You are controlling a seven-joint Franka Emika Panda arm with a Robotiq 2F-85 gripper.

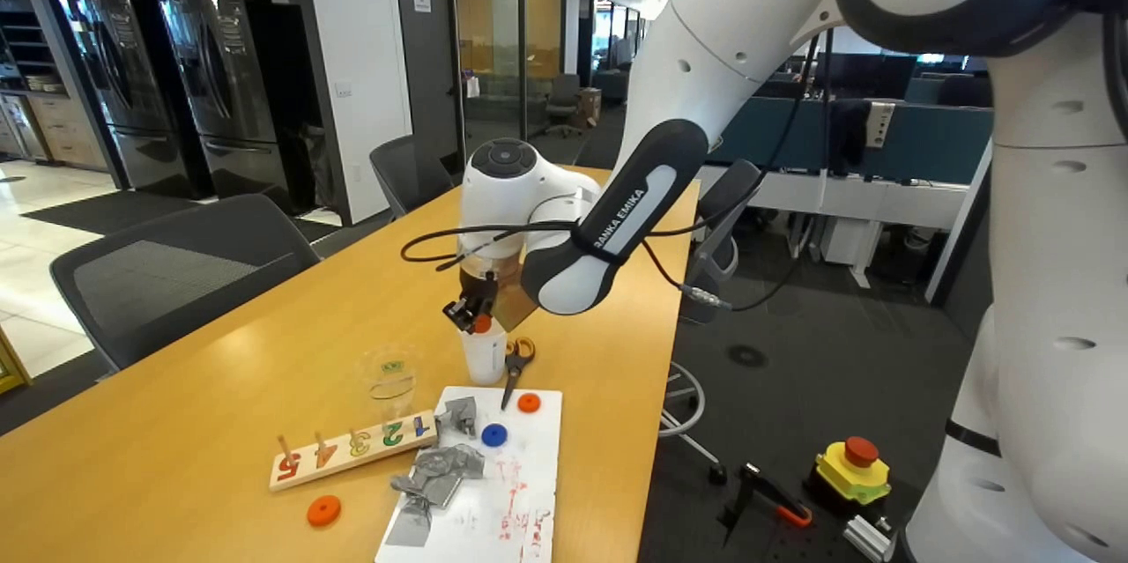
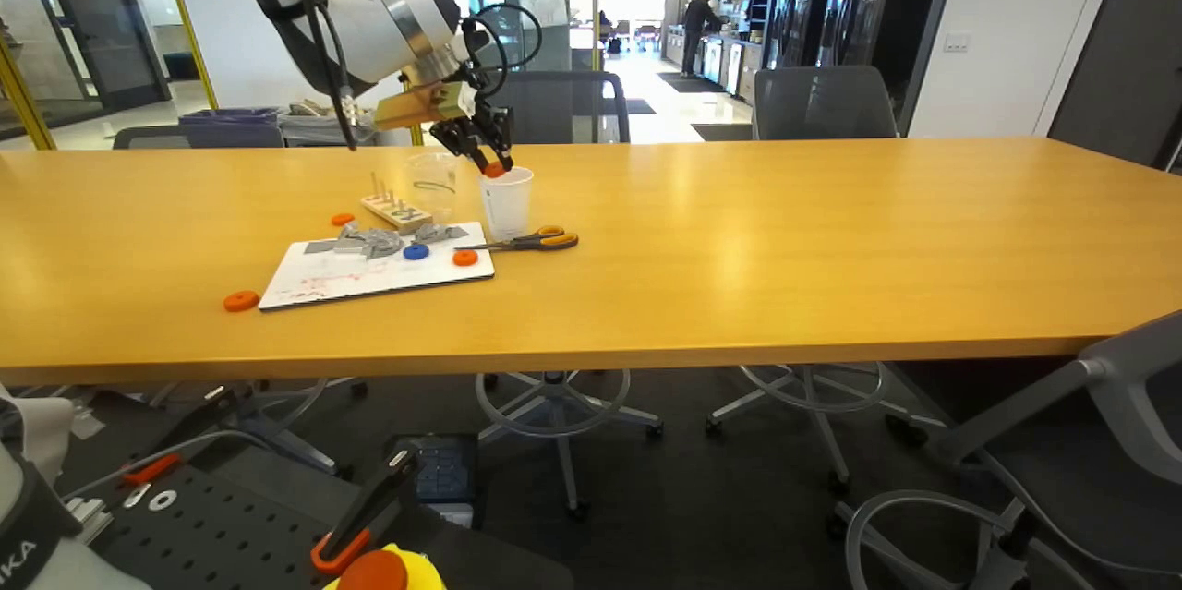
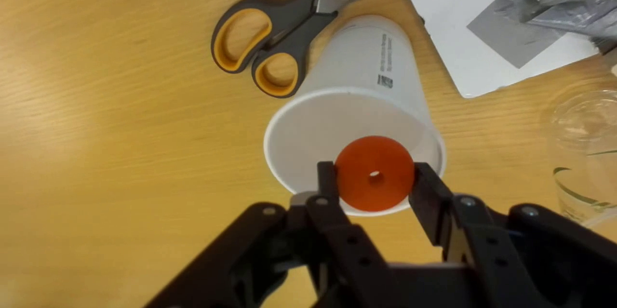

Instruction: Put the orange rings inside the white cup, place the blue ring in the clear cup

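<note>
One orange ring (image 3: 375, 158) clamped in claw (image 3: 375, 174) at mouth of white cup (image 3: 371, 64), with clear cup (image 1: 391, 382) to its left in both exterior views and blue ring (image 1: 494, 435) on white board (image 1: 476, 510).

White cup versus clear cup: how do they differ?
The white cup is opaque; the clear cup is transparent. The white cup carries dark print, the clear cup green marks. The end effector holds an orange ring at the white cup's mouth, not the clear cup's. Both stand upright on the table.
</note>
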